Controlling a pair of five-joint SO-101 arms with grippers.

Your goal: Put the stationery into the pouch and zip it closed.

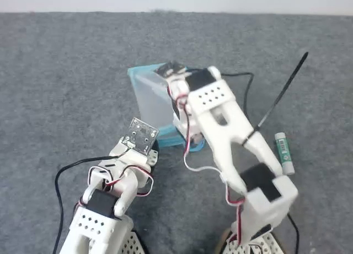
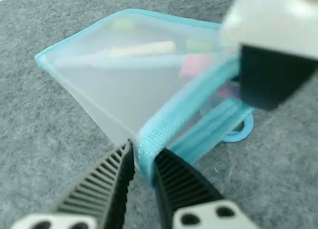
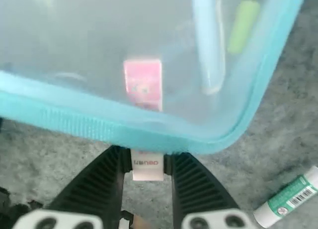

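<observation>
While the translucent plastic pouch with light-blue zipper trim [image 1: 151, 97] stands near the middle of the grey felt desk [image 1: 66, 72], the left end effector [image 2: 144, 153] pinches its near zipper corner. The right end effector [image 3: 147, 155] pinches a small white-and-pink block [image 3: 147, 170] at the pouch's edge. A white-and-green glue stick [image 1: 284, 152] lies well apart on the right.

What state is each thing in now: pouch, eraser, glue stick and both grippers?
pouch: unzipped, edge pinched, stationery inside.
eraser: gripped, partly behind the pouch's edge.
glue stick: lying on the table, outside.
left gripper: shut on pouch.
right gripper: shut on eraser.
</observation>
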